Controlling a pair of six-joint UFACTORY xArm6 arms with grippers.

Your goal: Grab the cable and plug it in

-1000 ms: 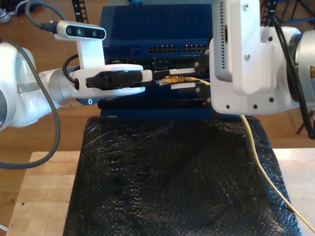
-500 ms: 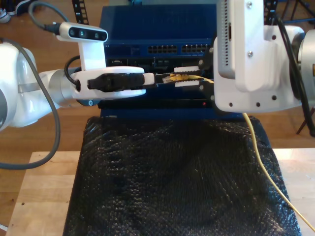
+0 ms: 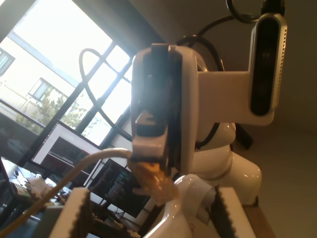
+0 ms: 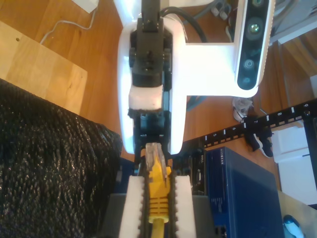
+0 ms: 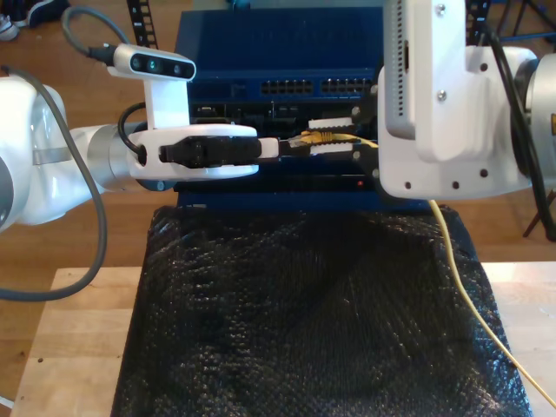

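The pale-yellow cable [image 5: 460, 287] rises from the exterior view's lower right to its yellow boot and clear plug [image 5: 301, 138]. My second gripper [image 5: 328, 137], on the arm at the exterior view's right, is shut on the boot [image 4: 158, 193] between white serrated pads [image 4: 132, 208]. The plug tip [image 4: 151, 149] points at my first gripper [image 4: 151, 139]. That first gripper [image 5: 280, 146], on the arm at the exterior view's left, is open. Its pads [image 3: 74, 213] stand wide apart with the plug [image 3: 154, 181] at their tips.
A blue network switch [image 5: 261, 43] with rows of ports [image 5: 317, 87] stands just behind both grippers. A black textured mat [image 5: 304, 321] covers the wooden table [image 5: 78, 347] below them. Thick arm cables loop at the exterior view's upper left.
My first gripper has slid toward the exterior view's right, up to the plug tip. My second gripper rose slightly with the cable, then held still.
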